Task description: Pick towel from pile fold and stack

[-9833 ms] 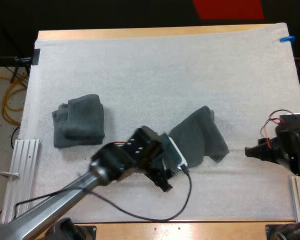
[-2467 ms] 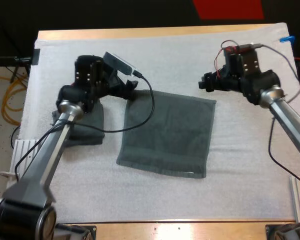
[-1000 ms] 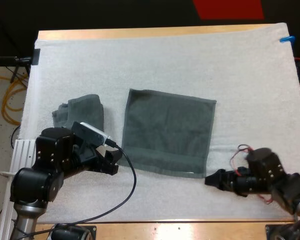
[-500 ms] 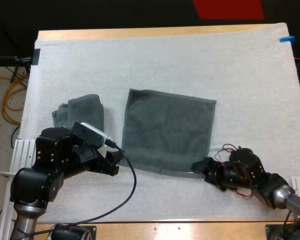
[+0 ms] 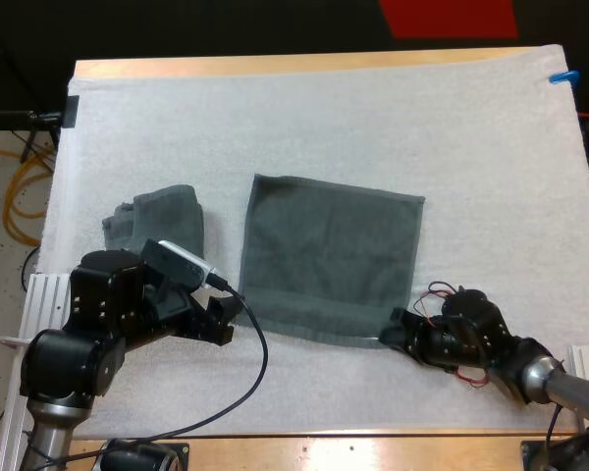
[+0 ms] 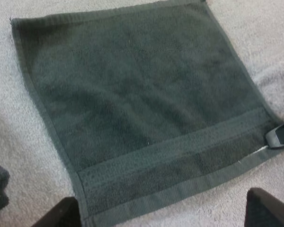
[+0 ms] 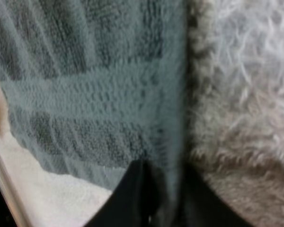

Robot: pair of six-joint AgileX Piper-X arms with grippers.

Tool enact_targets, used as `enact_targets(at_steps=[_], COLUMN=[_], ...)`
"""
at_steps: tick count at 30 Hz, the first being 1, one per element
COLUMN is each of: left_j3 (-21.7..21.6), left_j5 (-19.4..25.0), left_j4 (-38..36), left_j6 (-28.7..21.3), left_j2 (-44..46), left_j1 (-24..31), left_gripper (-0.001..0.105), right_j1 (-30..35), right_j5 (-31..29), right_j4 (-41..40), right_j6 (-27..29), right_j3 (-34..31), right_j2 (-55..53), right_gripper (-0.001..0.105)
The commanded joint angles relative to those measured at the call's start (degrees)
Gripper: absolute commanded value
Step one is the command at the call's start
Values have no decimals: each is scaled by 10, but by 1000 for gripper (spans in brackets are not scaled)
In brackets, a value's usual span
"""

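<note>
— So where does the fold stand?
— Just starting, I judge. The flat square dark grey-green towel (image 5: pixel 329 257) lies spread in the middle of the soft white mat (image 5: pixel 324 118), not yet folded. The folded dark grey-green towel (image 5: pixel 155 234) sits apart at its left.
— And your grippers?
— My right gripper (image 5: pixel 397 327) is at the near right corner, fingers (image 7: pixel 137 189) drawn narrow with the hem pressed between them. My left gripper (image 5: pixel 228 319) hovers by the near left corner, fingers (image 6: pixel 61 215) wide apart and clear of the cloth.
— What comes next, then?
— Likely the left has to come down and pinch its corner as well. Then both near corners should lift together and carry over to the far edge, level with each other, or the hem will land skewed; a second fold and the stacking come after
</note>
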State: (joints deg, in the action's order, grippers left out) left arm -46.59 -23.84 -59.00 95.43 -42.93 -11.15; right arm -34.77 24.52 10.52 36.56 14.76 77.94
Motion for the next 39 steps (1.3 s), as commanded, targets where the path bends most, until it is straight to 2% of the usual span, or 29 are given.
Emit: enact_targets(at_steps=[1, 4, 6, 8, 11, 17, 24, 29, 36, 39], left_j3=[6, 30, 54, 83, 122, 180, 188, 188, 188, 187], left_j5=[-6, -30, -43, -53, -55, -59, -107, -181, -228, -230], left_j4=[1, 11, 26, 52, 92, 145, 184, 231, 276, 283], left_j6=[6, 20, 52, 99, 145, 211, 213, 213, 213, 213], left_j2=[4, 4, 4, 4, 4, -10, -110, -215, -310, -337], left_j1=[1, 1, 1, 1, 1, 1, 1, 1, 1, 1], left_gripper=[68, 68, 70, 76, 83, 84, 84, 84, 84, 84], right_j1=[-1, -1, -1, -1, -1, -1, -1, -1, -1, -1], right_j5=[-3, -3, -4, -17, -47, -99, -119, -119, -119, -119], right_j4=[-1, -17, -41, -82, -140, -265, -320, -322, -322, -322], right_j6=[18, 48, 65, 90, 120, 181, 217, 217, 217, 217], right_j3=[0, 0, 0, 0, 0, 6, 6, 6, 6, 6], right_j2=[-1, -16, -34, -59, -92, -159, -196, -198, -198, -198], right_gripper=[0, 0, 0, 0, 0, 0, 0, 0, 0, 0])
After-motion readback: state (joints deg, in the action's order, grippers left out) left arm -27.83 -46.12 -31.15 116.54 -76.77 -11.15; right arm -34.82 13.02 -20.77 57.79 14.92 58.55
